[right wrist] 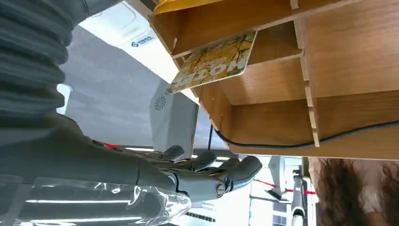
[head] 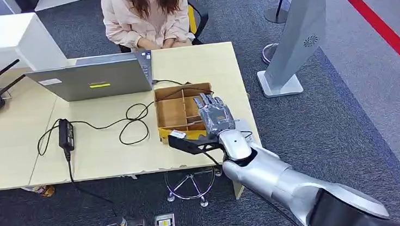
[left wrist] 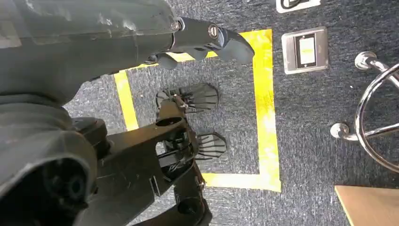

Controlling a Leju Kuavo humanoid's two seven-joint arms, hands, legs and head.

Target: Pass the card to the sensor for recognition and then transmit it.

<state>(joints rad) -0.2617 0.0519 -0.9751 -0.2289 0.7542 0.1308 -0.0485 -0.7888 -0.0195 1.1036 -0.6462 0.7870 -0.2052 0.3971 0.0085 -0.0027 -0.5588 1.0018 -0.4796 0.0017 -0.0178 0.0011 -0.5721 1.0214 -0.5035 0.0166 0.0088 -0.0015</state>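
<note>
- Right hand hovers over the wooden box, fingers straight and apart, holding nothing.
- Card leans tilted in a box slot, just beside the hand, not touched.
- Risk: thin tilted card gives little edge; a pinch could slip or knock it flat.
- Risk: the dividers sit close to the fingers; a jam could drag the box.
- Cable runs into the box beside the hand; could snag.
- Laptop and person further out past the box.
- Left hand hangs over the floor, fingers open, nothing in it.
</note>
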